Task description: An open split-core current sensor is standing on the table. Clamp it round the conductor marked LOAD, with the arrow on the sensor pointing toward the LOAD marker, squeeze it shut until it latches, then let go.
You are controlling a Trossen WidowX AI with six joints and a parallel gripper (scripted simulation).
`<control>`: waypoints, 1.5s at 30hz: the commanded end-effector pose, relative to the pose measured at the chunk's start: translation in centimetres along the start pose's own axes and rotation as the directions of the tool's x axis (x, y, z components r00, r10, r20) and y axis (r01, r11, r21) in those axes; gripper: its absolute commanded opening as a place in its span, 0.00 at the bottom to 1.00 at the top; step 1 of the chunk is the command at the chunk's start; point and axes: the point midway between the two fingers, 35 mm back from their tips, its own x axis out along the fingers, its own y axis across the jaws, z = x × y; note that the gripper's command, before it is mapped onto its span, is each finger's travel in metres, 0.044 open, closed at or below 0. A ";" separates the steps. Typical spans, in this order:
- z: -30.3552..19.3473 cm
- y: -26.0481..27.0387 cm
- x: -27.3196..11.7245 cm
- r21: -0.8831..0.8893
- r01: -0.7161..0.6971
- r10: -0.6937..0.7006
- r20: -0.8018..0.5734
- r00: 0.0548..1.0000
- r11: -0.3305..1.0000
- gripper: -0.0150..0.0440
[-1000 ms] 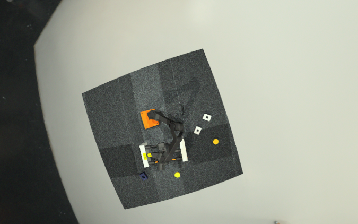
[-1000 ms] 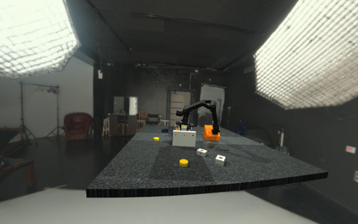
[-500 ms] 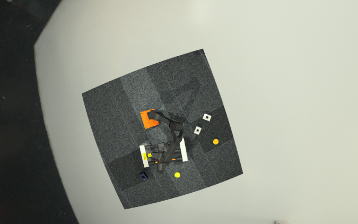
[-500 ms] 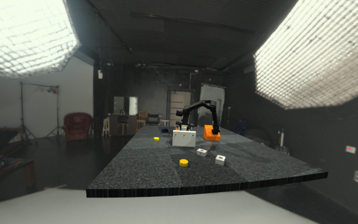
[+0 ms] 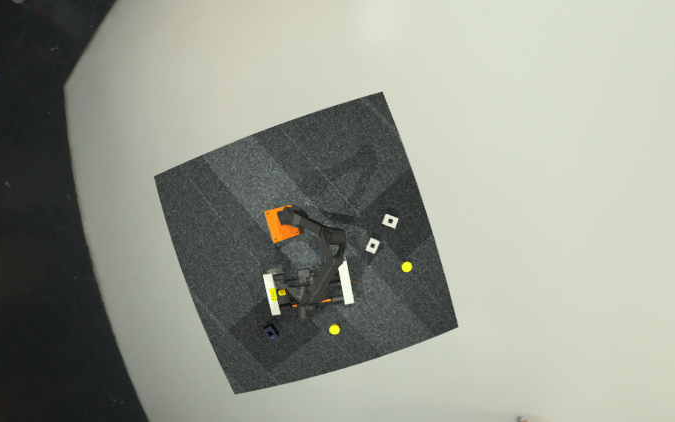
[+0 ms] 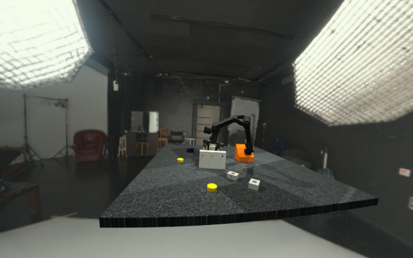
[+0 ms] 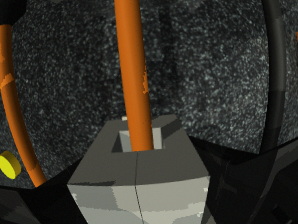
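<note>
The grey split-core sensor (image 7: 105, 197) fills the bottom of the wrist view. An orange conductor (image 7: 132, 65) runs into its square window, which surrounds it. The two halves meet at a thin seam; whether the latch has caught cannot be told. No arrow shows. My gripper (image 7: 141, 147) is shut on the sensor, with dark fingers on both sides. A yellow label (image 5: 273, 293) is on the left white end panel, its text too small to read surely. The white stand panel (image 5: 346, 286) (image 6: 212, 159) is at the conductors' other end and hides the fingers in the exterior view.
Another orange conductor (image 7: 16, 105) runs left of the sensor and a black one (image 7: 276, 75) right. The arm's orange base block (image 5: 278, 230) (image 6: 241, 156) is beside the stand. Two white blocks (image 5: 372, 245) (image 6: 254, 184), yellow discs (image 5: 406, 266) (image 6: 212, 187) and a dark blue block (image 5: 271, 331) lie around.
</note>
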 end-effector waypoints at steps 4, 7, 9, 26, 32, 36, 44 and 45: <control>0.0 0.1 0.0 -0.007 -0.002 0.002 0.002 1.000 1.000 0.25; 0.0 0.0 0.0 -0.004 -0.001 0.001 0.001 1.000 1.000 0.25; 0.0 -0.2 0.0 -0.001 0.000 0.000 0.000 1.000 1.000 0.25; 0.0 0.0 0.0 -0.005 -0.006 0.006 0.001 1.000 1.000 0.52; 0.0 0.0 0.0 -0.005 -0.006 0.006 0.001 1.000 1.000 0.69; 0.0 0.0 0.0 -0.005 -0.006 0.006 0.001 1.000 1.000 0.69; 0.0 0.0 0.0 -0.005 -0.006 0.006 0.001 1.000 1.000 0.69; 0.0 0.0 0.0 -0.005 -0.006 0.006 0.001 1.000 1.000 0.69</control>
